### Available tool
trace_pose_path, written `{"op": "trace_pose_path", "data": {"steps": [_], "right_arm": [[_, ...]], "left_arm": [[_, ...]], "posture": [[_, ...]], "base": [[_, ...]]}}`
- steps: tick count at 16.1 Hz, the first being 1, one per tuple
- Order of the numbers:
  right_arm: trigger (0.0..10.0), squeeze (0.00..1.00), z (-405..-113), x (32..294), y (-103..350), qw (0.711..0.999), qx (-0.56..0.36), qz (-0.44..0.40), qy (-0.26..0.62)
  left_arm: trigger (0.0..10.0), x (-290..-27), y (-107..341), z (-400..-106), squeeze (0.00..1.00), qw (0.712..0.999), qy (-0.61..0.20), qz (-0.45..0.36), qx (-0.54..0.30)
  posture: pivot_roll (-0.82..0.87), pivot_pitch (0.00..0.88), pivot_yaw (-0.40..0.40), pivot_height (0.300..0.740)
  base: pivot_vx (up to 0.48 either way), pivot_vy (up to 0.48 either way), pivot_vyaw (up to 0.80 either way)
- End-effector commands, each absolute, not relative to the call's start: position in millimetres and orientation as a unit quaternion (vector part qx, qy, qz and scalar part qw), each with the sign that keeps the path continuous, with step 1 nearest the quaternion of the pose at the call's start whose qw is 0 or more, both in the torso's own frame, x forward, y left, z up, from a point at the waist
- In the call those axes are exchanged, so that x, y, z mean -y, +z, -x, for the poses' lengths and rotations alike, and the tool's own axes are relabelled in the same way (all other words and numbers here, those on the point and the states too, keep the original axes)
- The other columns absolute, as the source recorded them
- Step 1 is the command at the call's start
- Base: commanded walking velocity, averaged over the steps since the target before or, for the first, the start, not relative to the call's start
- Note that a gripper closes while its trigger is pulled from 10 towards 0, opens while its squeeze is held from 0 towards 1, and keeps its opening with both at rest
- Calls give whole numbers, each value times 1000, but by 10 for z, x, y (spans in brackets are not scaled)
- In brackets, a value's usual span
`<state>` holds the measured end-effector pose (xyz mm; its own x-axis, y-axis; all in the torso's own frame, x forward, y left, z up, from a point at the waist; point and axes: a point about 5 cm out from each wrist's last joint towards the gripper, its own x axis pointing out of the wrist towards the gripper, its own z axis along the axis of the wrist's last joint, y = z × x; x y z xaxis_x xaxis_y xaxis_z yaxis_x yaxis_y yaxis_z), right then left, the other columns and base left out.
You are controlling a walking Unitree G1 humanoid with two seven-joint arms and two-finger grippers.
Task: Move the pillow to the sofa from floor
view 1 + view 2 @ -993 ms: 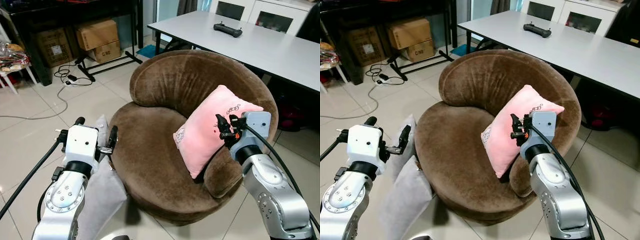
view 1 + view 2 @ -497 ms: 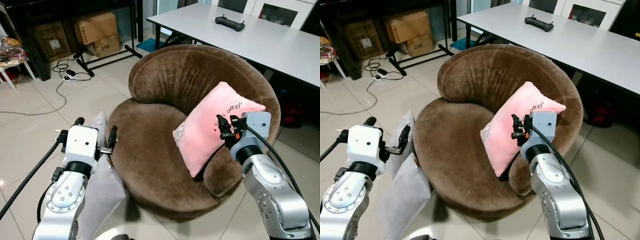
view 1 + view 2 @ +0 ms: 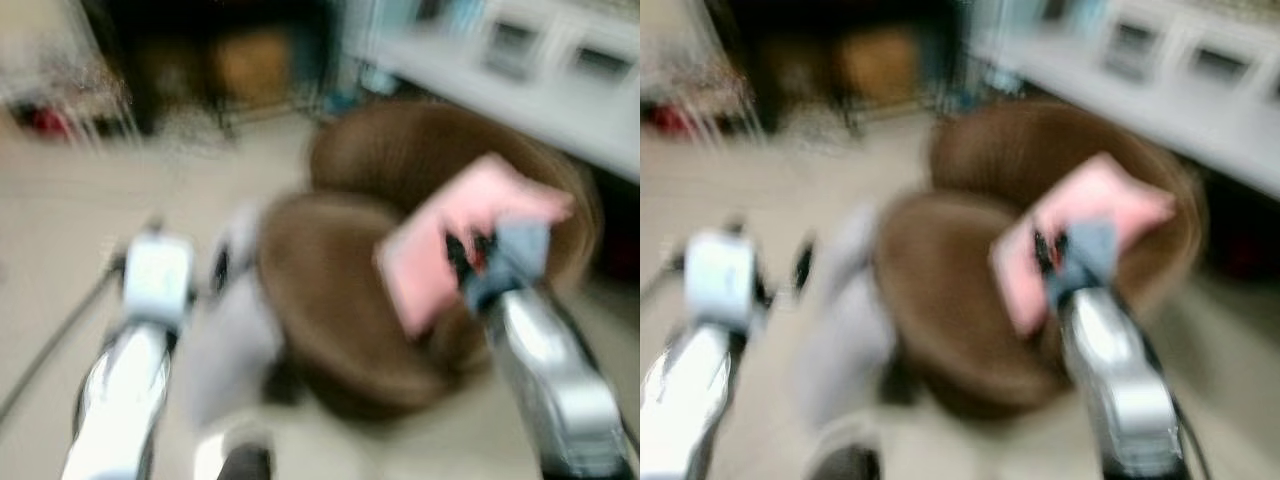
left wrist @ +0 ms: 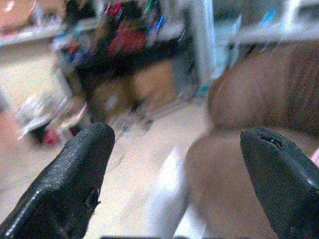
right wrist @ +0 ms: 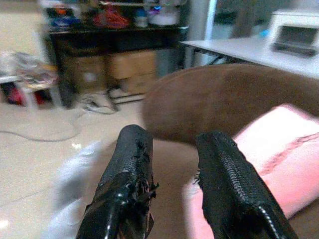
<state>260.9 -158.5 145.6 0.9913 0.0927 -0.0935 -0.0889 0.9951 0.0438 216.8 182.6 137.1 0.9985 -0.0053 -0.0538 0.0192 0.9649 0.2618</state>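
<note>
Both eye views are heavily blurred. A pink pillow [image 3: 470, 225] leans against the right arm of the round brown sofa chair [image 3: 330, 300]. A grey pillow [image 3: 232, 335] stands on the floor against the chair's left side. My right gripper [image 3: 465, 255] hovers just in front of the pink pillow; in the right wrist view its fingers [image 5: 127, 174] stand slightly apart with nothing between them and the pink pillow [image 5: 279, 149] beyond. My left gripper [image 3: 188, 258] is held beside the grey pillow, and in the left wrist view its fingers [image 4: 75, 174] are spread wide with nothing held.
A long white table [image 3: 500, 75] stands behind the chair. Dark shelving and cardboard boxes [image 5: 129, 64] line the back left. Beige tiled floor [image 3: 60, 220] spreads to the left of the chair.
The whole picture has shifted and gone blurry, so the camera is moving. Both arms hold about the same pose, and the pink pillow still lies on the chair.
</note>
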Motion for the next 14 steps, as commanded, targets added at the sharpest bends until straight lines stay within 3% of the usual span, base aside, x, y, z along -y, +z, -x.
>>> {"op": "trace_pose_path", "data": {"steps": [1, 6, 14], "right_arm": [[10000, 0, -2609, 1628, 1433, 997, -58, -12, 39], [10000, 0, -2624, 1631, 1429, 997, -63, -7, 42], [10000, 0, -2614, 1639, 1406, 997, -63, -22, 40]], "left_arm": [[10000, -1786, 1487, -2238, 0, 991, -11, -136, 0], [10000, -1786, 1476, -2231, 0, 991, -6, -130, -4], [10000, -1801, 1475, -2236, 0, 991, -4, -133, -6]], "posture": [[56, 0, -39, 740], [55, 0, -45, 740], [55, 0, -45, 740]], "base": [[0, 0, 0], [0, 0, 0], [0, 342, 0]]}}
